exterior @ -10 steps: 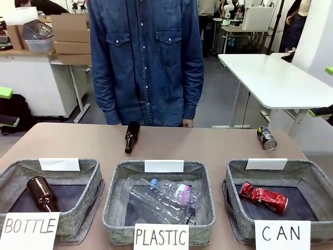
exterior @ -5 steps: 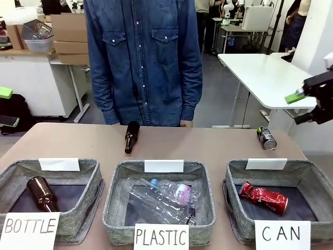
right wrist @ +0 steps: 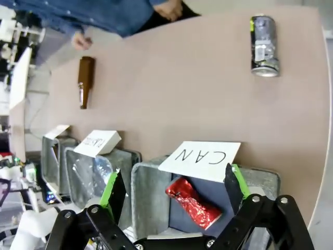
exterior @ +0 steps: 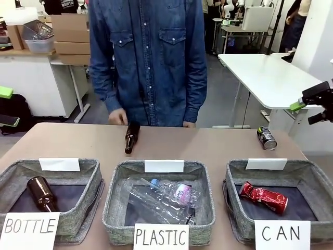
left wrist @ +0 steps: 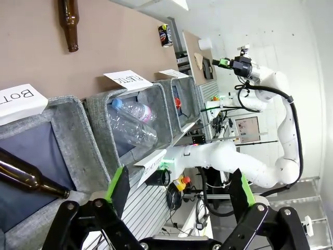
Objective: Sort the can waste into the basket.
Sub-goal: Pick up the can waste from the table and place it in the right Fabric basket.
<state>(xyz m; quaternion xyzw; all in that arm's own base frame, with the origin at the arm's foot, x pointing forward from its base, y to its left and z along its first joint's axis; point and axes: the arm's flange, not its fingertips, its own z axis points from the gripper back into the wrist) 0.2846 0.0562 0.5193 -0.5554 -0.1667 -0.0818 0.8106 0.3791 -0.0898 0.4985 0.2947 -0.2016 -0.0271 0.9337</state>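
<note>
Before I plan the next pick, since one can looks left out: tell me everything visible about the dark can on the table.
The dark can is a small metal drink can, dark-bodied with pale markings and a silvery end. It lies on its side on the brown table, at the far right, beyond the CAN basket and outside it. Nothing touches it but the table.

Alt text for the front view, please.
A dented red can lies in the grey basket signed CAN; a dark can lies on the table beyond it. The right gripper hovers open at the far right, and a person stands across the table.
</note>
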